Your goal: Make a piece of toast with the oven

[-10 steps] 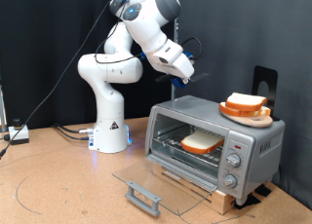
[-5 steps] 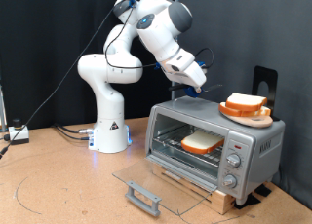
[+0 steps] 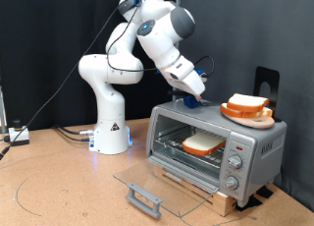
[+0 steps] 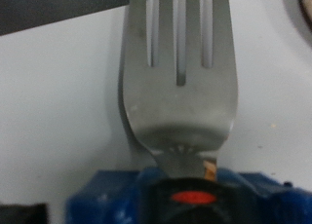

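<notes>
A: Gripper (image 3: 199,95) position?

B: Just above the top of the oven (image 3: 253,145), toward the exterior view's left end of the roof. Arm (image 3: 162,41) reaches down to it from the upper left.

A: Jaw state?

B: Can't tell. Fingers aren't resolved in the exterior view. Wrist view is filled by a metal fork (image 4: 178,73) with a black handle in a blue grip block, tines pointing away from the camera, over a pale surface. The fork looks fixed at the hand, but no fingers show around it, so I can't say how it is held.

A: Toast?

B: One piece of toast (image 3: 204,142) lies flat on the wire rack (image 3: 172,144) inside the oven, below the gripper and slightly to the exterior view's right of it, with the oven roof between them. Not touching the tool.

A: Door?

B: Glass door (image 3: 155,184) is fully down, lying flat in front of the oven, dark bar handle (image 3: 143,198) at its front edge.

A: Second slice?

B: On the round tan plate (image 3: 244,114), which sits on the oven roof at its right end in the exterior view. The slice (image 3: 250,103) lies stacked with another on the plate. Near the gripper, to its right, apart from it.

A: Knobs?

B: Two on the right front panel (image 3: 235,163); settings too small to read.
</notes>
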Motion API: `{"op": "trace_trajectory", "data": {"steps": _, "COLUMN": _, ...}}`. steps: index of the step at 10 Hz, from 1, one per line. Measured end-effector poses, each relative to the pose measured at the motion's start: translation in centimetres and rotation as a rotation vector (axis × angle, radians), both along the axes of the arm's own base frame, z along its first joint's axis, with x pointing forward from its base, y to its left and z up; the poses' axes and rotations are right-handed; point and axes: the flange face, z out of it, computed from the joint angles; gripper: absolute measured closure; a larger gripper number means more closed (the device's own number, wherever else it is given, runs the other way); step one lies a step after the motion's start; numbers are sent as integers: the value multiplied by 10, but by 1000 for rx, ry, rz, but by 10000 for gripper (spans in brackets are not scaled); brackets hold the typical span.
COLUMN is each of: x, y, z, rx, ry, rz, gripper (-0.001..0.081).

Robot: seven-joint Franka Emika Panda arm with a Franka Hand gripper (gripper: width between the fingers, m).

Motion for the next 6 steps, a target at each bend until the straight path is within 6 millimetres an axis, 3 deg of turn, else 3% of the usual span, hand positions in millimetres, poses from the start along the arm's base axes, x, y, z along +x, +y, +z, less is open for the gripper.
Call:
{"op": "trace_trajectory", "data": {"steps": 1, "x": 3, "y": -1, "z": 4, "rx": 17, "ry": -19, "rz": 6, "gripper": 105}}
{"op": "trace_trajectory", "data": {"steps": 2, "x": 4, "y": -3, "z": 11, "rx": 39, "ry": -41, "rz": 20, "gripper": 105}}
{"op": "trace_trajectory", "data": {"steps": 3, "x": 4, "y": -6, "z": 21, "rx": 77, "ry": -59, "rz": 35, "gripper": 31}}
{"op": "trace_trajectory", "data": {"steps": 6, "x": 3, "y": -27, "z": 62, "rx": 137, "ry": -124, "rz": 71, "gripper": -2}}
